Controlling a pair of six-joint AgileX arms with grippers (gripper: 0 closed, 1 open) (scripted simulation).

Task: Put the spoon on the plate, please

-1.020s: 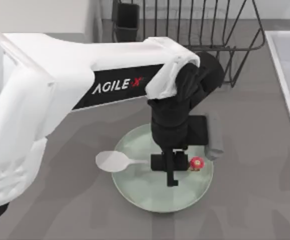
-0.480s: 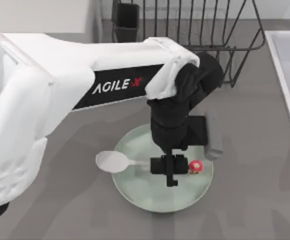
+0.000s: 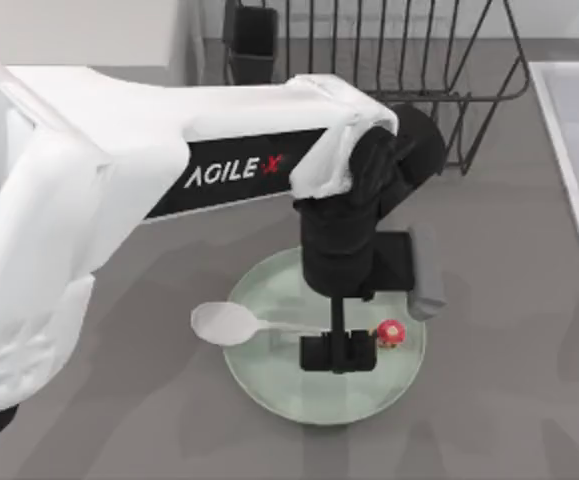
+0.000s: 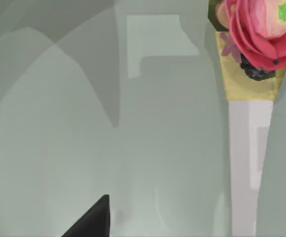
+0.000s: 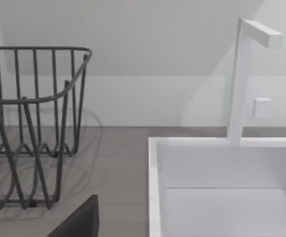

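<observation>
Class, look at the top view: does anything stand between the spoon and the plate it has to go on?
Nothing visible does. The spoon already lies across the plate, its bowl overhanging the left rim. The left gripper hovers over the plate beside the handle.

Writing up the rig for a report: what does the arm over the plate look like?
The left arm has bulky glossy white shells and a black side panel lettered AGILEX in white with a red X. Its wrist is matte black, ending in a small black two-finger tool.
</observation>
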